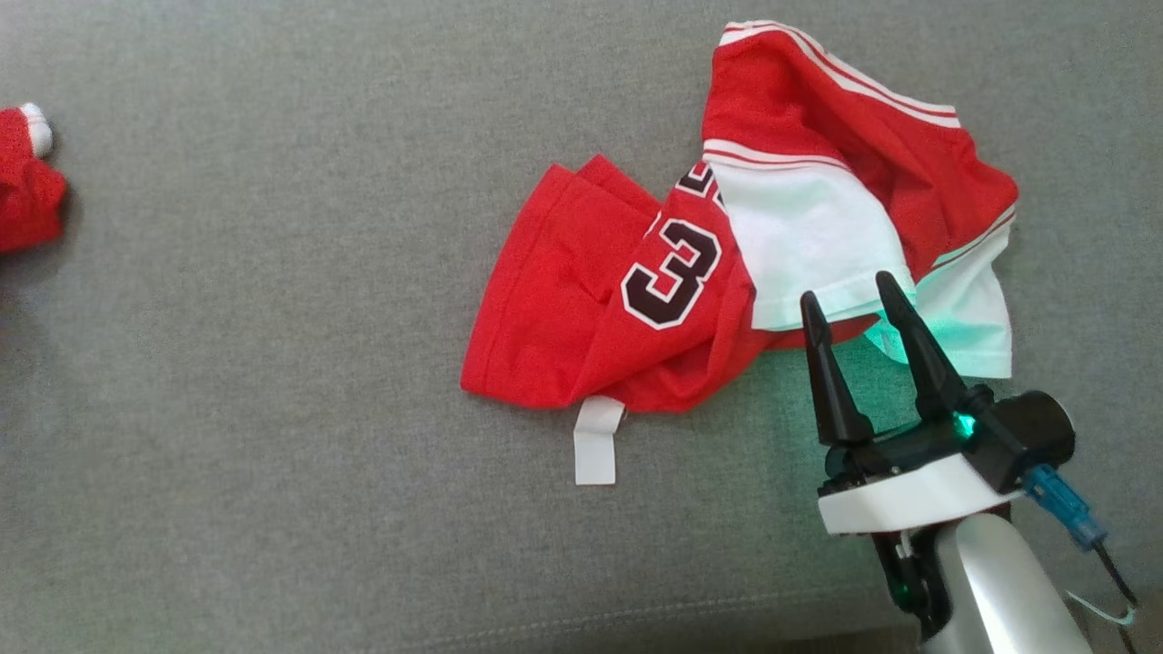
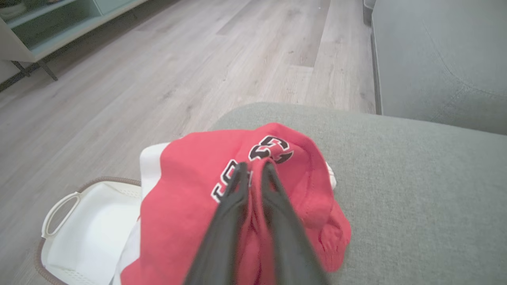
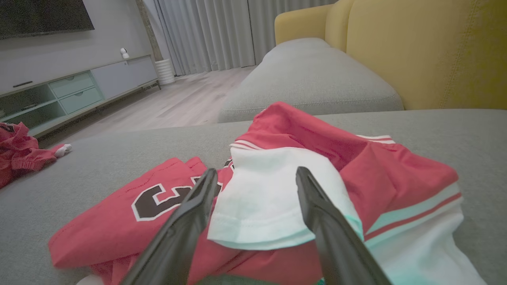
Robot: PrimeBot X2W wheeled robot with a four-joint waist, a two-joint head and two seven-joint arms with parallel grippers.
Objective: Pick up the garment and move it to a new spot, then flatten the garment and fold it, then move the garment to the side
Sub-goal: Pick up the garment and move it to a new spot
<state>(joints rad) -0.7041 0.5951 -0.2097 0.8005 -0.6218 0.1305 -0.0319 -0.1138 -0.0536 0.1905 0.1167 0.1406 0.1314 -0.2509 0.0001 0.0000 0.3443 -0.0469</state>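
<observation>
A red and white jersey (image 1: 727, 263) with a dark number 3 lies crumpled on the grey cushion (image 1: 273, 363). My right gripper (image 1: 845, 291) stands open at its near right edge, with both fingertips over the white sleeve (image 3: 261, 202) and nothing between them. A second red garment (image 2: 190, 206) is bunched at the cushion's edge, and it also shows at the far left (image 1: 27, 182) in the head view. My left gripper (image 2: 255, 168) rests on it, jaws nearly together with a fold of red cloth between them.
A white basket (image 2: 87, 233) sits on the wooden floor (image 2: 158, 79) below the cushion's edge, under the second garment. A white tag (image 1: 595, 445) sticks out from the jersey's near hem. A yellow sofa back (image 3: 427, 51) rises behind the cushion.
</observation>
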